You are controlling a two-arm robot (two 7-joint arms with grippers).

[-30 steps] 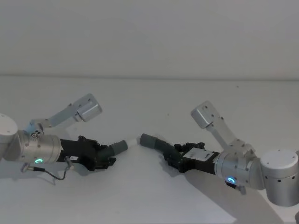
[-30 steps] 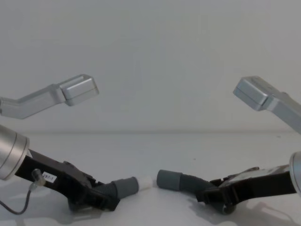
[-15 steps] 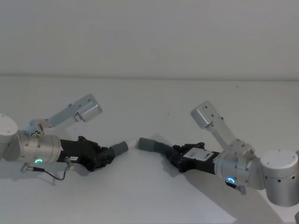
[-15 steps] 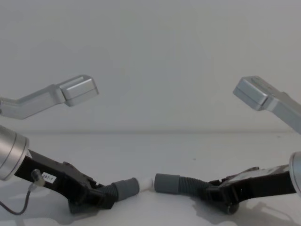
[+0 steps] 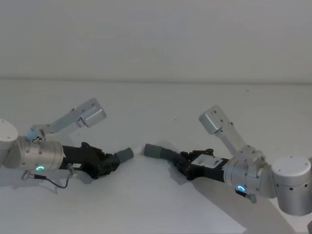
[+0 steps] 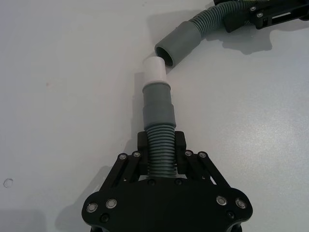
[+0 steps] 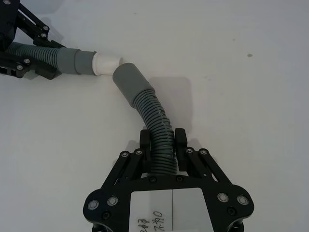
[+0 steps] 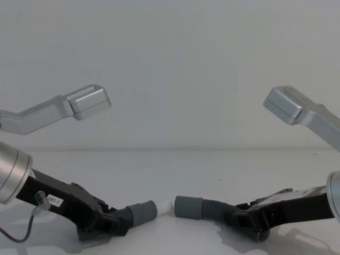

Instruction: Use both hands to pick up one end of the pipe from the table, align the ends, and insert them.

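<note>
Table (image 6: pixel 58 96): matt white, smooth. 
Straight hose (image 6: pixel 160 134): dark grey plastic, ribbed. Cuff (image 6: pixel 158 104) smooth, dull grey; tip (image 6: pixel 155 71) white smooth plastic. 
Curved hose (image 7: pixel 153 118): same ribbed plastic; socket cuff (image 7: pixel 129 79) smooth (faint satin sheen). 
Left gripper (image 6: pixel 161 145), right gripper (image 7: pixel 162 140): hard black plastic, matt, shiny metal screw heads (image 6: pixel 111 203). 
Label (image 7: pixel 171 203) on right gripper: white paper. 
Left arm (image 5: pixel 41 155): silver-grey satin metal.

Low over the table (image 8: pixel 175 164), the left gripper (image 8: pixel 112 223) reaches in from the lower left, its jaws around the straight hose piece (image 8: pixel 140 213). Opposite, the right gripper (image 8: pixel 241 219) holds the curved hose piece (image 8: pixel 215 210). The white spigot tip (image 8: pixel 166 207) sits just at the socket cuff (image 8: pixel 188 207).
</note>
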